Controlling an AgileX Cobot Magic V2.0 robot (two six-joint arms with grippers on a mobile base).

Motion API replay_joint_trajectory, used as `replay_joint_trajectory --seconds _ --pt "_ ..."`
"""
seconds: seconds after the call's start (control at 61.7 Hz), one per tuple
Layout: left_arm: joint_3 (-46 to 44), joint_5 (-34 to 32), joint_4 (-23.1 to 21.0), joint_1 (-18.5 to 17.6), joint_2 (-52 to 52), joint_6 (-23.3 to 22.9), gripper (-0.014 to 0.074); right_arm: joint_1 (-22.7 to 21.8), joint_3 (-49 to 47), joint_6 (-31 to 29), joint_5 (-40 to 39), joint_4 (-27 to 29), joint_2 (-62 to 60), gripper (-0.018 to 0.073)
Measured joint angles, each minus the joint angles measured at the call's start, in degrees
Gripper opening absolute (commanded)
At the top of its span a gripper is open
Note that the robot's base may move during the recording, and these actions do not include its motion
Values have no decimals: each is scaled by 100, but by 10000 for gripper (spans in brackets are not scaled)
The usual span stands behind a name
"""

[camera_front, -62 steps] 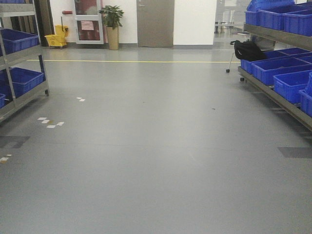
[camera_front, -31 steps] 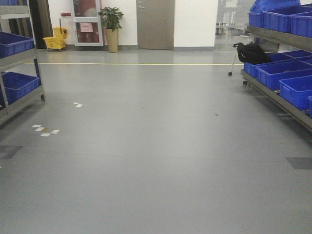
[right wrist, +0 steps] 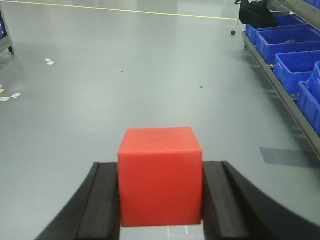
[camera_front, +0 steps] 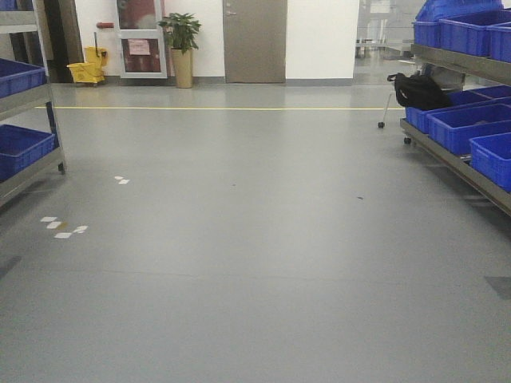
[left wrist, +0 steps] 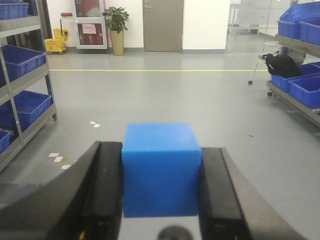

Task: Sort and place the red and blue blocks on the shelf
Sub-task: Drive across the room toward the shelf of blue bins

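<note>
Rolling forward since a second ago: the tape marks [camera_front: 64,227] on the floor have slid down toward me and both racks have spread toward the frame edges.

Nearest, my left pincer [left wrist: 160,152] is clamped on the blue block [left wrist: 161,175], one jaw flat against each side. The right pincer [right wrist: 160,172] grips the red block [right wrist: 160,182] the same way. Both cubes sit square and are carried above bare floor.

Further out, the left rack [camera_front: 24,94] and right rack [camera_front: 463,65] flank the aisle, each loaded with blue bins [camera_front: 467,124]. Beyond them are a yellow line [camera_front: 215,108] and a closed door [camera_front: 254,40].

By my reading, pickup is done and I am in transit. Neither block is placed yet, and which rack takes them I cannot tell.
</note>
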Motion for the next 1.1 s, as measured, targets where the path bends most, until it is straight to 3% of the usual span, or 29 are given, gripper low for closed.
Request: replay_joint_trajectory --seconds 1.102 --pt "0 0 0 0 0 10 123 0 0 0 0 0 0 331"
